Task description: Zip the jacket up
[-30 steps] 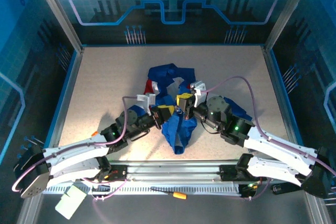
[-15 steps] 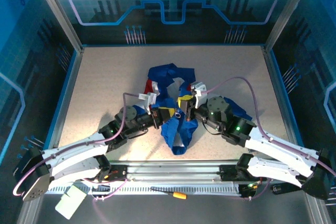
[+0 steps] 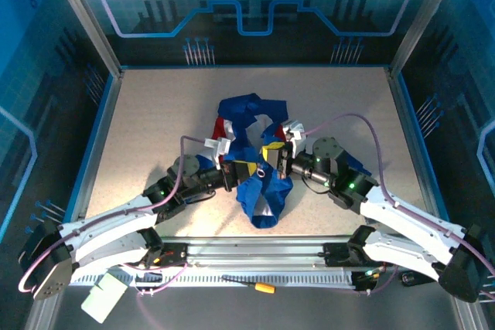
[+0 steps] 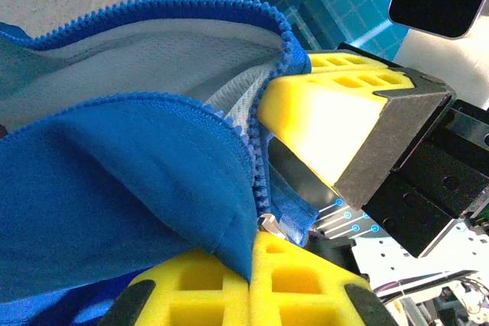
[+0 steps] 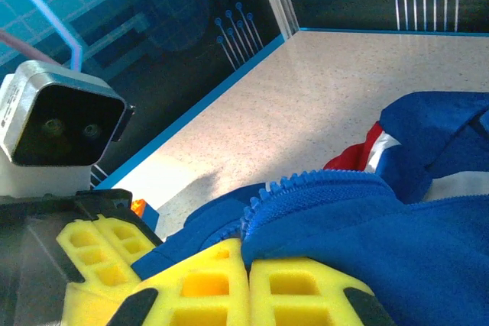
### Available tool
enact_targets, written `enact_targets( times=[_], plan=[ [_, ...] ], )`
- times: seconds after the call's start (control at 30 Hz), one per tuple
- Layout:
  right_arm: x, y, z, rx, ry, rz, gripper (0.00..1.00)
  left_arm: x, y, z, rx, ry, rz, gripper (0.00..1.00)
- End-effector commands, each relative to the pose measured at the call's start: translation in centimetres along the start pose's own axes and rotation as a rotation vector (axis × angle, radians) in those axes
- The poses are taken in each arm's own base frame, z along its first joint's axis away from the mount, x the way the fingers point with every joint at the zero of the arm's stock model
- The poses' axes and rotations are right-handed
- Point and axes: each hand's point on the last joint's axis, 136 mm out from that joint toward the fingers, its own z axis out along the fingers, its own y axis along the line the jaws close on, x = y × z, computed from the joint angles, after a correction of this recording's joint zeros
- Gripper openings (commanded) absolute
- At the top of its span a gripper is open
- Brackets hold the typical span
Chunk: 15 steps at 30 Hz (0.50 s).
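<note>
Nearest, one yellow-handled tool (image 3: 264,288) is lying on the front rail; beyond it, two grippers are facing each other over one jacket (image 3: 249,110), which is lying crumpled at the middle of the table (image 3: 155,113); the left gripper (image 3: 249,168) is pinching its blue edge beside two rows of zipper teeth (image 4: 153,101); the right gripper (image 3: 272,161) is clamping blue fabric too; the arms are hiding the jacket's middle; its long axis is running near to far, collar end unclear.
</note>
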Motion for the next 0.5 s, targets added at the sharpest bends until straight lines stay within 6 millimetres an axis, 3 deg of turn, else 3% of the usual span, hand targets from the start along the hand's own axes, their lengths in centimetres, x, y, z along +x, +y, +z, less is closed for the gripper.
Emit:
enact_targets(
  times=[0.0, 0.17, 0.33, 0.47],
  plan=[
    [-4.1, 0.2, -0.8, -0.019, -0.191, -0.064, 0.00, 2.8, 0.2, -0.4, 0.017, 0.122, -0.038, 0.00],
    [-3.2, -0.4, -0.3, -0.025, -0.197, -0.069, 0.00, 2.3, -0.3, -0.3, 0.051, 0.088, -0.044, 0.00],
    [-2.0, -1.6, 0.4, 0.011, -0.116, -0.003, 0.00, 1.6, 0.6, -0.2, 0.014, 0.038, -0.059, 0.00],
    [-0.5, -2.8, 0.7, 0.053, -0.038, 0.077, 0.09, 1.9, 1.9, 0.7, -0.032, 0.049, -0.117, 0.00]
  ],
)
